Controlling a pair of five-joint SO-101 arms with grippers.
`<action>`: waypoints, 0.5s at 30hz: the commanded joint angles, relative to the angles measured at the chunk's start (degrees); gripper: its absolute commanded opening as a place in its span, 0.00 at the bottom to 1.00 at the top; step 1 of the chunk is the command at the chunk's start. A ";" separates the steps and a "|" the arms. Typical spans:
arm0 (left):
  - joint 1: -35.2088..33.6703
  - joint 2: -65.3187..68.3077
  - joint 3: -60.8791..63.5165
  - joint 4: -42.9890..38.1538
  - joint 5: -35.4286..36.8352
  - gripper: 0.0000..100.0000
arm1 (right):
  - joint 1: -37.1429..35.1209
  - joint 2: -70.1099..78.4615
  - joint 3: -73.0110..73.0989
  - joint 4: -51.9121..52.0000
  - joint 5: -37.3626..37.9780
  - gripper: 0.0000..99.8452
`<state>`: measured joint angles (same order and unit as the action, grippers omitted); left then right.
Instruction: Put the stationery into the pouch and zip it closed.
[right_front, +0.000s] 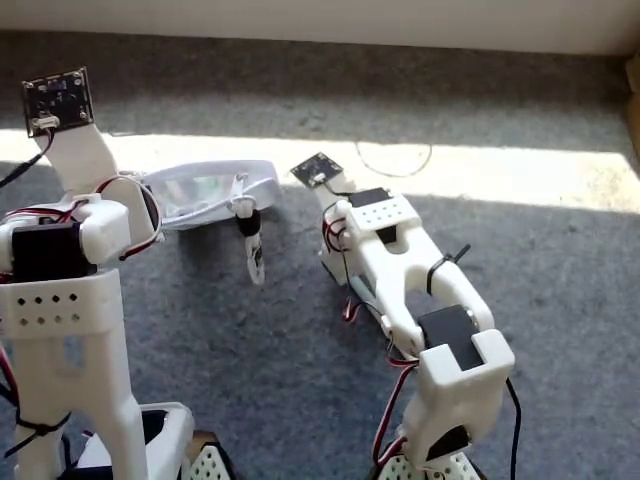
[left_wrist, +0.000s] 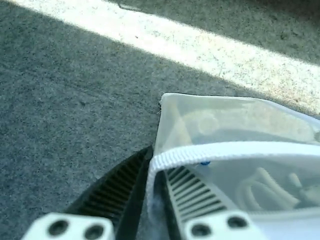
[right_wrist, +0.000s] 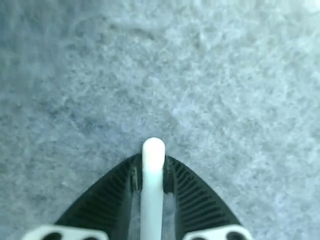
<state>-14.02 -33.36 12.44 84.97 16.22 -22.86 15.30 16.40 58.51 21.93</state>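
White mesh pouch looks floppy, so our left pincer clamps its firmer edge band, while our right pincer squeezes a light pen.

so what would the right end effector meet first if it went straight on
The grey carpet: nothing else lies ahead. The white pen in the right end effector sticks out, so probably its tip lands first.

Open carpet along the right edge and between the arms, right arm slanting across the middle, left arm at the left edge, pouch beside it, small white object at the pouch's near side, wire loop near the far edge.
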 joint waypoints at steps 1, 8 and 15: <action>-0.92 0.04 0.48 -0.88 0.09 0.03 | 0.13 -1.45 -0.75 2.15 0.62 0.00; -0.92 0.04 0.48 -0.88 0.09 0.03 | -0.31 -12.62 7.69 -0.75 0.53 0.00; -0.92 0.04 0.48 -0.88 0.09 0.03 | -1.54 -24.31 16.57 -3.30 0.53 0.00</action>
<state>-14.02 -33.36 12.44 84.97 16.22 -23.30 -2.11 31.87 56.40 21.93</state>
